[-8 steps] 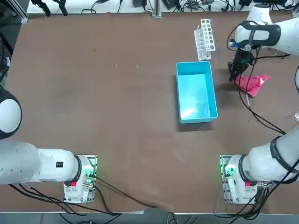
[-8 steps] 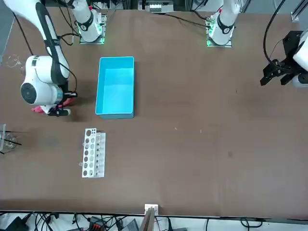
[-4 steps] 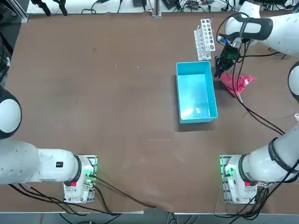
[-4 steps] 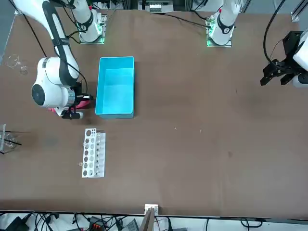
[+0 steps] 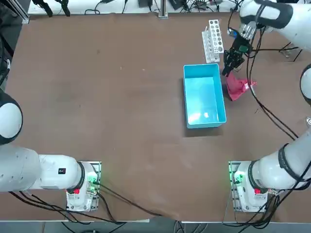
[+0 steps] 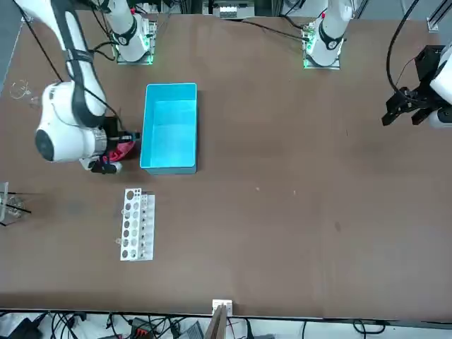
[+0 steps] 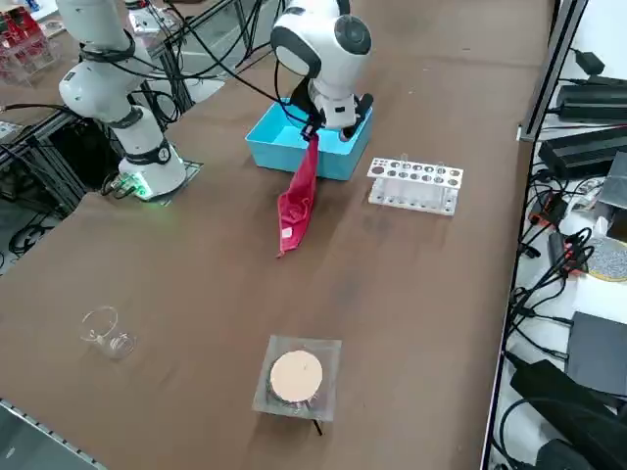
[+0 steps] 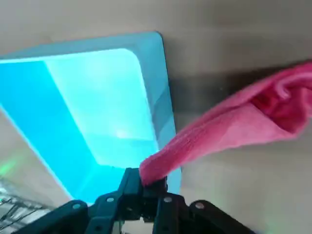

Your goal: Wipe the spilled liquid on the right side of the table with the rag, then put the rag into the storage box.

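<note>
One brown counter (image 5: 121,121) fills most of every view. Right arm (image 7: 318,44) reaches out over its right side, well away from its base.

Blue box (image 5: 204,95) sits flat on the counter, long side running away from the robot; nothing visible inside but glare.

White rack (image 5: 213,40) lies just beyond the box's far end, apart from it.

Rag (image 7: 299,201), pink-red: one corner pinched in the right claw (image 7: 315,125), the rest hanging down in a long fold. From the side its lower end appears to reach the counter. It hangs just beside the box's right wall, outside it, near the far corner. Wrist view has the rag (image 8: 229,126) trailing from the clenched fingertips (image 8: 146,187) with the box rim (image 8: 163,92) directly alongside.

Claw clenched on the rag, raised above the counter, over the box's far right corner.

Small bits at the counter's right edge: a clear glass (image 7: 103,328) and a square dish with a tan disc (image 7: 296,377).

Spill: cannot make it out.
</note>
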